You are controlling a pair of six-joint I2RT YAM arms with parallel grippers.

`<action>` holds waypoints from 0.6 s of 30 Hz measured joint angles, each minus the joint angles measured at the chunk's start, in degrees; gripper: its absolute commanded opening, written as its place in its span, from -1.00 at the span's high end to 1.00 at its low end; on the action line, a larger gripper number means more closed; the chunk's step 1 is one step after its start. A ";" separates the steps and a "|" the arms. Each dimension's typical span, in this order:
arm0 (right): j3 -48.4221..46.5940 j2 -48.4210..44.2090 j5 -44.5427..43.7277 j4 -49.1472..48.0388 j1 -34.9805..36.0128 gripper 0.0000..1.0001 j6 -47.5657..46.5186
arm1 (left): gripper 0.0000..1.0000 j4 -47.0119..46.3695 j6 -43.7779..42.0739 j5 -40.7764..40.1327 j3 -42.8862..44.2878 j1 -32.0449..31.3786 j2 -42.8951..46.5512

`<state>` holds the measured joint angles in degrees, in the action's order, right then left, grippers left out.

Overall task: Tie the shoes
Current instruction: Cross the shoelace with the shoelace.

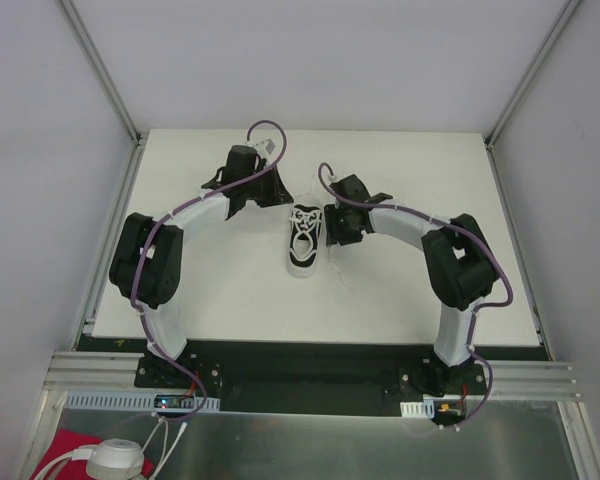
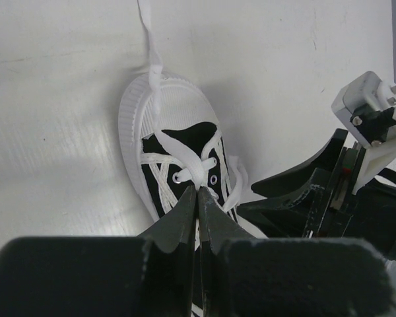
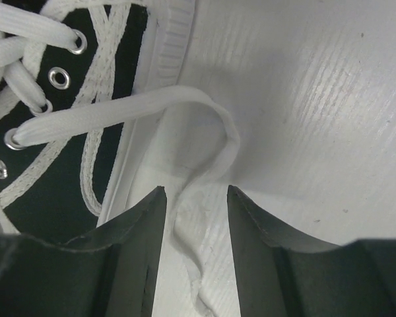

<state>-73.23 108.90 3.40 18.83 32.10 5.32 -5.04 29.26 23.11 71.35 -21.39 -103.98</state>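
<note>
**Sneaker between the two grippers, one lace in open jaws**

The small black sneaker point(image 1: 304, 240) lies sole-down near the middle of the white table point(image 1: 230, 290), between the two arms' ends, its toe away from their bases. It has a ribbed white sole and toe rim, white stitching on the black canvas, metal eyelets point(image 3: 59, 78) and flat white laces point(image 3: 119, 109) crossing the tongue.

One strand runs over the toe rim and away across the table. Another leaves a side eyelet, curls out onto the table beside the sole and passes between the fingers of the right gripper point(image 3: 196, 198). Those fingers stand spread on either side of it, not pinching it.

The left gripper point(image 2: 198, 191) has its fingers pressed together, tips in the air near the shoe's toe. It may have a strand caught there, but the wrist view is too tight to tell.
</note>
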 measured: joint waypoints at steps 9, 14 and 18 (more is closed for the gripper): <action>-2.58 2.99 -5.81 2.54 2.29 0.67 0.70 | 1.00 0.00 0.00 0.02 0.00 0.00 0.00; -3.43 3.39 -8.90 3.91 2.32 0.98 0.09 | 1.00 0.00 0.00 0.39 0.00 0.00 0.00; -4.48 3.39 -11.06 5.05 1.79 0.98 -0.79 | 1.00 0.00 0.00 0.44 0.00 0.00 0.00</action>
<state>-77.71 112.29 -7.66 23.88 33.89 4.54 -5.04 29.26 23.55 71.35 -21.39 -103.98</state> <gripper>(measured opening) 0.015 0.006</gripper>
